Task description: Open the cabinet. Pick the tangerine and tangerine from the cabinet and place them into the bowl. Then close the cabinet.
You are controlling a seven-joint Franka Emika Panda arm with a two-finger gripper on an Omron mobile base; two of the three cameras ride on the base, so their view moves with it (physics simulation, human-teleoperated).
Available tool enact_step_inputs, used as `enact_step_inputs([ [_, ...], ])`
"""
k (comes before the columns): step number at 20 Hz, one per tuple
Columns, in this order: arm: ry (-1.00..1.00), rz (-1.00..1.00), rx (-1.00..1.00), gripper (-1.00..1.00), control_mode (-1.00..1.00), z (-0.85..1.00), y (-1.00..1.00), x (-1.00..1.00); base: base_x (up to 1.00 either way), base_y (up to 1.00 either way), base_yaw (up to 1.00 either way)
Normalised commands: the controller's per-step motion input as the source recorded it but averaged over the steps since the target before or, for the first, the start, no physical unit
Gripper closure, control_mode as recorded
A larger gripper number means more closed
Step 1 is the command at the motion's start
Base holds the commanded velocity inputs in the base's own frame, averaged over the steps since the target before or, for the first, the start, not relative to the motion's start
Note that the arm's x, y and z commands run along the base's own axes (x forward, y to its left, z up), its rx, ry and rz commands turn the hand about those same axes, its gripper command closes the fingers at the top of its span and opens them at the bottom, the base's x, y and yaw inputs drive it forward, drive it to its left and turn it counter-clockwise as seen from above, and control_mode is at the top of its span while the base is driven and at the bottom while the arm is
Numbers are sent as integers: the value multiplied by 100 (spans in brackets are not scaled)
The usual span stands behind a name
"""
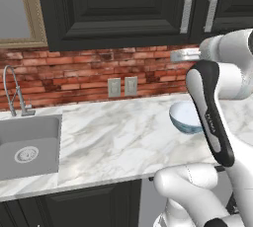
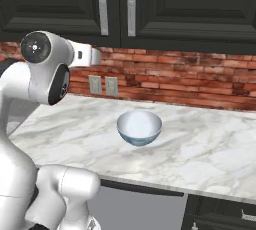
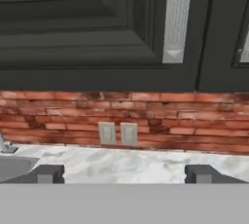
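Dark finger tips of the claw [image 3: 124, 173] stood wide apart at the bottom of the hand view, spread with nothing between them. Claw was aimed at the brick backsplash [image 3: 146, 116] just under the closed black cabinet [image 3: 87, 28]; the lower end of one silver bar handle [image 3: 176, 21] hung above and between the tips, slightly toward the right one. Two pale wall outlets [image 3: 118, 133] sat side by side on the brick below the handle. Marble counter [image 3: 126, 162] ran beneath them.

Both cabinet doors were shut in the right base view, handles side by side at the seam [image 2: 116, 4]. No tangerines could be seen; doors hid the interior.

Bowl [image 2: 139, 127] stood upright on the counter [image 2: 210, 149], white inside, blue outside, well apart from the wall. In the left base view the arm partly covered it [image 1: 184, 117]. Sink [image 1: 27, 144] and faucet [image 1: 15, 93] lay at the counter's left end, under a window [image 1: 17, 9].
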Motion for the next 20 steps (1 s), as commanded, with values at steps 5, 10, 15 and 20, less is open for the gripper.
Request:
enact_step_inputs([
  [5, -66, 0, 1, -100, -100, 51, -3, -37, 0, 0, 0],
  [10, -63, 0, 0, -100, -100, 29, -4, -32, 0, 0, 0],
  [15, -42, 0, 0, -100, -100, 9, -2, -11, 0, 0, 0],
  [20, 0, 0, 0, -100, -100, 0, 0, 0, 0, 0, 0],
])
